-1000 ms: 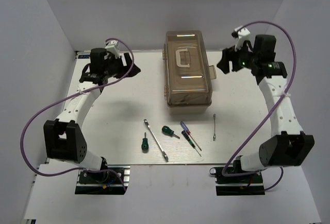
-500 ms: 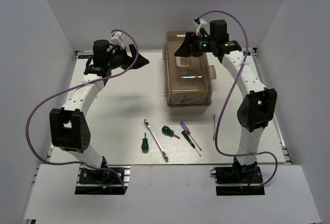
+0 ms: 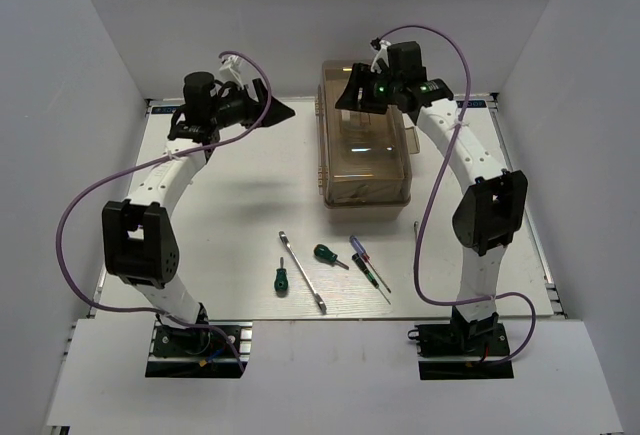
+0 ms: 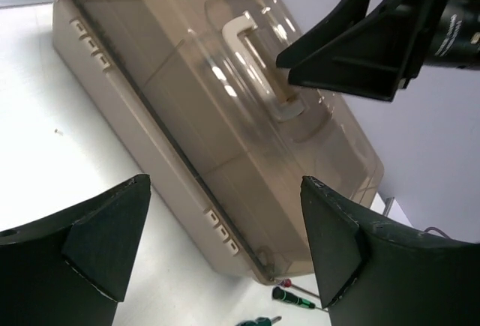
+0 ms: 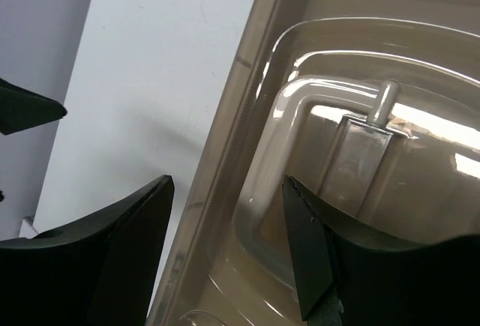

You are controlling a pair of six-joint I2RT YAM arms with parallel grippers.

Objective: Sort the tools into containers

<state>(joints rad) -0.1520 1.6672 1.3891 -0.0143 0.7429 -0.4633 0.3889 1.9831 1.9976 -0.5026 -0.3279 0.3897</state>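
Note:
The closed toolbox (image 3: 363,145) with its translucent brown lid and pale handle (image 5: 296,109) stands at the table's back centre. My left gripper (image 3: 280,110) hovers open just left of it, facing its long side (image 4: 225,116). Over the lid's back left part, beside the handle, my right gripper (image 3: 348,95) hangs open and holds nothing. The tools lie in front of the box: two green-handled screwdrivers (image 3: 281,278) (image 3: 328,254), a long silver wrench (image 3: 302,271), a purple-and-red screwdriver (image 3: 358,248), a thin dark one (image 3: 372,273) and a small wrench (image 3: 416,240).
White walls close in the table on the left, back and right. The right arm's purple cable (image 3: 430,205) loops down past the box's right side. In the left wrist view the right gripper (image 4: 375,41) shows above the lid.
The right arm has swung from right of the toolbox to over its lid. My left gripper has turned right toward the box and opened wider.

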